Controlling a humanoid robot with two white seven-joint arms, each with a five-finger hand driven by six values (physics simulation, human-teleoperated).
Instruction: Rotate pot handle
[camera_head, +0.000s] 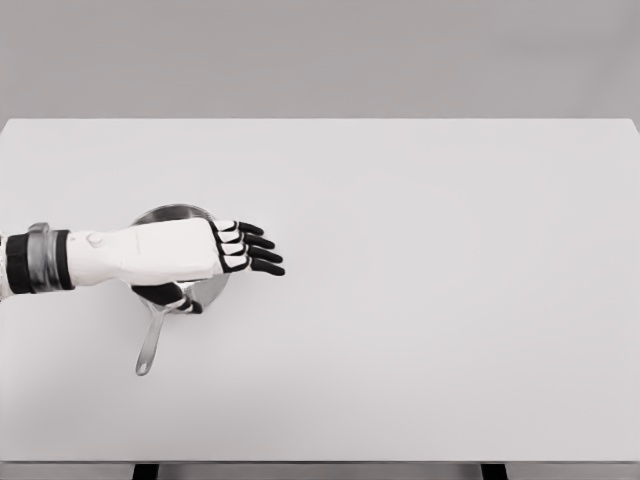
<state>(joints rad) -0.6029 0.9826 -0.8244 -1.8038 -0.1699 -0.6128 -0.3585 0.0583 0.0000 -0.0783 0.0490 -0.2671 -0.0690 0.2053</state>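
The left hand (190, 252) is held over the pot (170, 214) on the surface (430, 290), fingers (262, 254) extended and spread, handle (152, 345) ungripped.

We see one arm, entering from the left edge of the picture, with a smooth white shell along its forearm and over the back of the left hand (215, 252). Near the left edge the forearm carries a black band and, beside it, a grey metallic ring. The fingers (262, 254) are black with white plates over the knuckle segments, and the thumb is black too.
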